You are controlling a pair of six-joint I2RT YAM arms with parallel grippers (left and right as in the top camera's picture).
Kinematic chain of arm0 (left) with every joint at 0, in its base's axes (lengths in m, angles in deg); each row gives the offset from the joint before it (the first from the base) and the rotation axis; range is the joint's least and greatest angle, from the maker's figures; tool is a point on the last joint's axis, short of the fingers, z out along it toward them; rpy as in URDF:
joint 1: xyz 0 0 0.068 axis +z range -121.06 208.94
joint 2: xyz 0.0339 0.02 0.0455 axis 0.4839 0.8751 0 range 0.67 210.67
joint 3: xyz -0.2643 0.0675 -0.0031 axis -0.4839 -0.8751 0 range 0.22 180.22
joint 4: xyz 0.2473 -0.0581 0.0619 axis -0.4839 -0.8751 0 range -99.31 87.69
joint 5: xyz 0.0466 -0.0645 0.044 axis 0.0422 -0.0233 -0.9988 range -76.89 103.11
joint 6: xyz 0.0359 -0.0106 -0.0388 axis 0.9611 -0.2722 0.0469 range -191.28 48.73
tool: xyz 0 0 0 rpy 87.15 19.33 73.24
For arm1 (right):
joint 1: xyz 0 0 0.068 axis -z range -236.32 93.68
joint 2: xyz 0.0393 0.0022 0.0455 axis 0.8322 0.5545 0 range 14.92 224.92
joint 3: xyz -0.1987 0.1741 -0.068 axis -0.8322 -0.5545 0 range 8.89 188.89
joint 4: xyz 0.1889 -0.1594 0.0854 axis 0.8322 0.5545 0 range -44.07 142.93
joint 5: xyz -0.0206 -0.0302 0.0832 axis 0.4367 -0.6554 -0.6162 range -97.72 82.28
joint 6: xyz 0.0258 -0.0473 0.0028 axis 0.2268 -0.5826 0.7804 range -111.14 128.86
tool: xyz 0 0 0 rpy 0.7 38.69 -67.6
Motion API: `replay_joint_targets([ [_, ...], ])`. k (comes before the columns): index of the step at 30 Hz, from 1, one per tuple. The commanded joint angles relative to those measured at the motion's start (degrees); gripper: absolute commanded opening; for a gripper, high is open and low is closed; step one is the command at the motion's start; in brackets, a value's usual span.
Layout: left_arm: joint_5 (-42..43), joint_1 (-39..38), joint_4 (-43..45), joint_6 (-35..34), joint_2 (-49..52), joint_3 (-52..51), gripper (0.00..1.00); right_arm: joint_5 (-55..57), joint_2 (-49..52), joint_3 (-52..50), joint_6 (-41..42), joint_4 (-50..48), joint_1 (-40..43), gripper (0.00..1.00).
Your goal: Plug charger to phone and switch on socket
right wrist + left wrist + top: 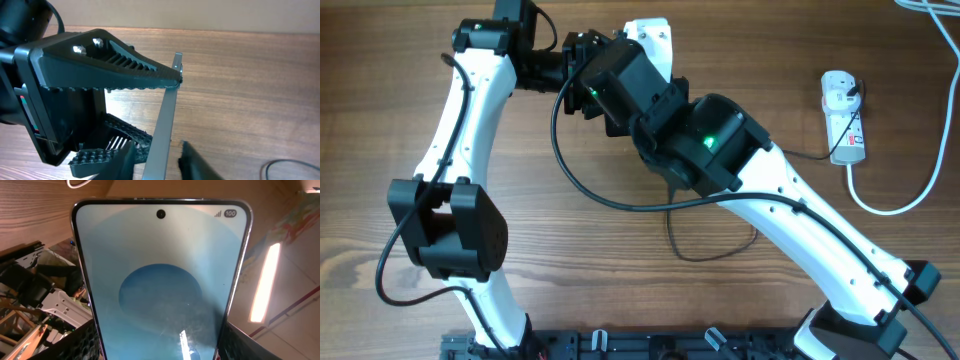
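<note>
The phone [160,280] fills the left wrist view, teal screen toward the camera. My left gripper [160,352] is shut on its lower part, with black fingers at both side edges. In the overhead view my right arm's white camera mount sticks out past my left gripper [582,62], above the table. In the right wrist view the phone [165,120] shows edge-on. My right gripper [160,165] is open, with a finger on each side of that edge. The charger [705,256] loops on the table under the right arm; its plug tip is hidden. The socket [844,125] lies at the right.
A white lead [910,200] curves from the socket along the right edge. A thicker black robot cable [570,170] hangs between the arms. The two arms cross over the table's upper middle. A piece of the thin black cable [290,164] shows at the right wrist view's lower right.
</note>
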Motion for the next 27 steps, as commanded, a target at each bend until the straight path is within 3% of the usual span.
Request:
replay_joint_targets([
  [1, 1.8, 0.0, 0.2, -0.3, -1.5, 0.0, 0.69, 1.7, 0.7, 1.0, -0.2, -0.3, -0.1, 0.20],
  [10, 1.8, 0.0, 0.2, -0.3, -1.5, 0.0, 0.70, 1.2, 0.7, 1.0, 1.3, -0.7, -0.1, 0.04],
  [13, 1.8, 0.0, 0.2, -0.3, -1.5, 0.0, 0.74, 1.2, 0.7, 1.0, 2.3, -0.7, -0.1, 0.04],
  [16, 1.8, 0.0, 0.2, -0.3, -1.5, 0.0, 1.00, 1.4, 0.6, 1.0, 6.6, -0.7, 0.0, 0.04],
  [17, 1.8, 0.0, 0.2, -0.3, -1.5, 0.0, 1.00, 1.6, 0.4, 1.0, 8.4, -0.6, 0.1, 0.04],
  [27, 1.8, 0.0, 0.2, -0.3, -1.5, 0.0, 0.97, 0.5, -4.4, 1.0, 48.0, 2.7, 4.3, 0.04],
])
